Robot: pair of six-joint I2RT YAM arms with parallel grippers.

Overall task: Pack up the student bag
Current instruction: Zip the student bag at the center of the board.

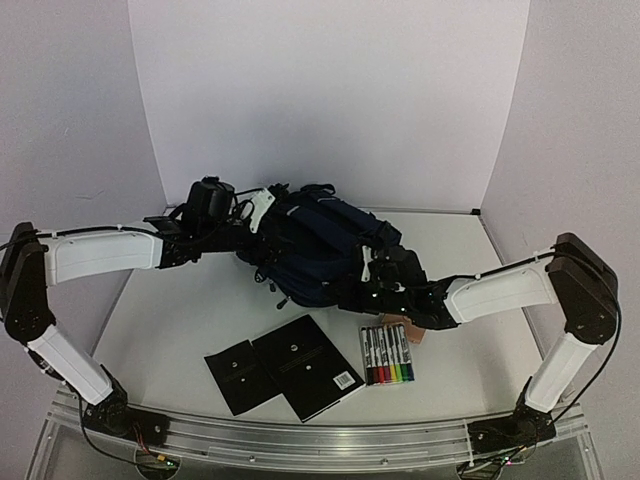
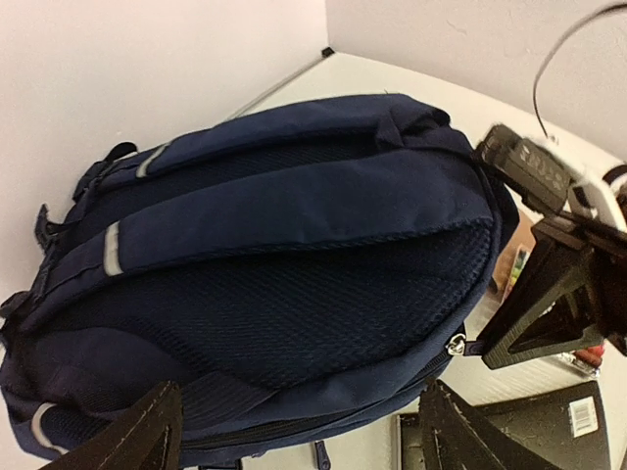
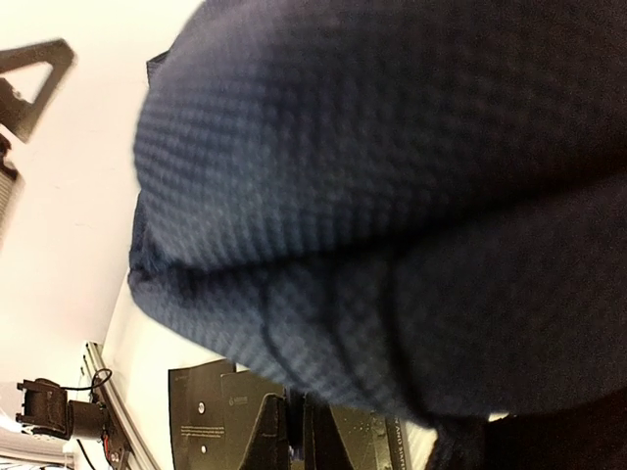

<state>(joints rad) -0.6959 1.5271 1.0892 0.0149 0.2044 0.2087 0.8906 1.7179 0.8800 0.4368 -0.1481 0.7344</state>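
The navy-blue student bag point(image 1: 315, 245) lies at the back middle of the table with its mesh back panel and straps up; it fills the left wrist view point(image 2: 274, 255) and the right wrist view point(image 3: 392, 176). My left gripper point(image 1: 250, 222) hovers at the bag's left end, its jaws wide open and empty point(image 2: 304, 441). My right gripper point(image 1: 362, 290) is at the bag's near right edge. Its fingers point(image 3: 296, 431) are pressed together on the dark tab of the silver zipper pull point(image 2: 456, 345).
Two black notebooks point(image 1: 235, 375) point(image 1: 310, 365) lie overlapping near the front edge. A clear pack of coloured markers point(image 1: 387, 355) lies to their right, under the right forearm. A small tan object point(image 1: 415, 335) lies beside the pack. White walls close the back and sides.
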